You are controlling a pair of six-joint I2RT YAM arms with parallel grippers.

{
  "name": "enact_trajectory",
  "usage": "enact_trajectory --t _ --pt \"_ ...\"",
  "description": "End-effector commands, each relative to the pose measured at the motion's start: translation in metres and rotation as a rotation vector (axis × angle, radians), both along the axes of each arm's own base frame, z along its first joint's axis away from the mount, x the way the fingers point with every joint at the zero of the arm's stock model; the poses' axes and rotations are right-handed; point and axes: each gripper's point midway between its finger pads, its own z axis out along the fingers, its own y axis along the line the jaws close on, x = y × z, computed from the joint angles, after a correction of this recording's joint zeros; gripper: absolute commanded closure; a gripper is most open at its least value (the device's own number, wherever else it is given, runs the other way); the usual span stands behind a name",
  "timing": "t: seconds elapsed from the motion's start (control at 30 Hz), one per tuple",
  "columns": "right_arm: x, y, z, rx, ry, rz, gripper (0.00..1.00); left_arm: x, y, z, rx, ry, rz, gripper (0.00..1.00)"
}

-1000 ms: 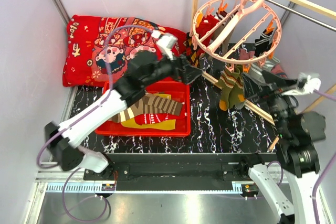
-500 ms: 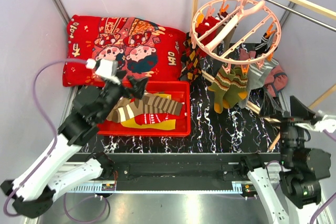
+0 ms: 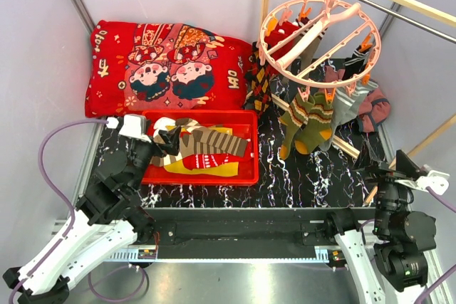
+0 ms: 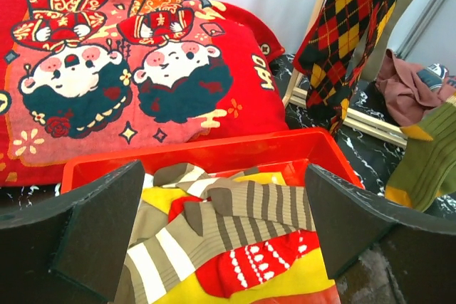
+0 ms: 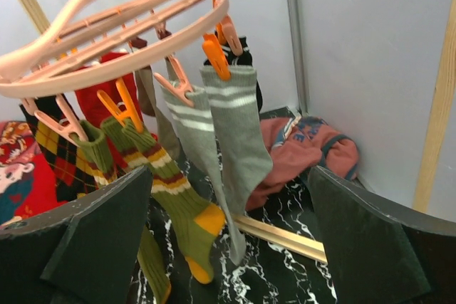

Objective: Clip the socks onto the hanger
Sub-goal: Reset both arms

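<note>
The pale-pink ring hanger (image 3: 320, 40) hangs at the back right, also in the right wrist view (image 5: 107, 48). Clipped to it are olive striped socks with yellow toes (image 3: 303, 122) (image 5: 178, 204), grey socks (image 3: 349, 105) (image 5: 228, 140), argyle socks (image 3: 258, 80) (image 4: 342, 40) and red socks (image 3: 285, 33). A red tray (image 3: 246, 176) holds brown striped socks (image 3: 206, 140) (image 4: 249, 211), a red sock with white dots (image 4: 263, 268) and yellow socks (image 4: 178, 197). My left gripper (image 3: 165, 139) (image 4: 224, 233) is open and empty over the tray's left end. My right gripper (image 3: 385, 161) (image 5: 228, 240) is open and empty, near and right of the hanger.
A big red cartoon-print cushion (image 3: 164, 69) (image 4: 121, 69) lies behind the tray. Wooden rack poles (image 3: 342, 144) (image 5: 342, 236) run under and beside the hanger. A pink garment (image 3: 374, 108) (image 5: 306, 154) lies at the back right corner. Walls close in on both sides.
My left arm has pulled back from the hanger to the tray's left end. My right arm has drawn back toward the near right. The olive socks have swung slightly.
</note>
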Motion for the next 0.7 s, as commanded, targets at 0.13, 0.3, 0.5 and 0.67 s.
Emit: enact_trajectory --t 0.13,0.3,0.5,0.67 --pt "0.005 -0.014 -0.023 -0.02 0.081 -0.088 0.0 0.007 0.006 0.014 0.017 -0.059 0.048 0.01" --pt "0.006 -0.013 -0.026 -0.015 0.089 -0.083 0.0 0.007 0.006 0.01 0.033 -0.063 0.046 0.01" --pt "0.006 -0.013 -0.028 -0.017 0.098 -0.083 0.0 0.008 0.008 0.007 0.042 -0.052 0.053 0.01" --pt "0.007 -0.013 -0.035 -0.014 0.119 -0.089 0.0 0.009 0.007 0.006 0.044 -0.05 0.055 0.01"
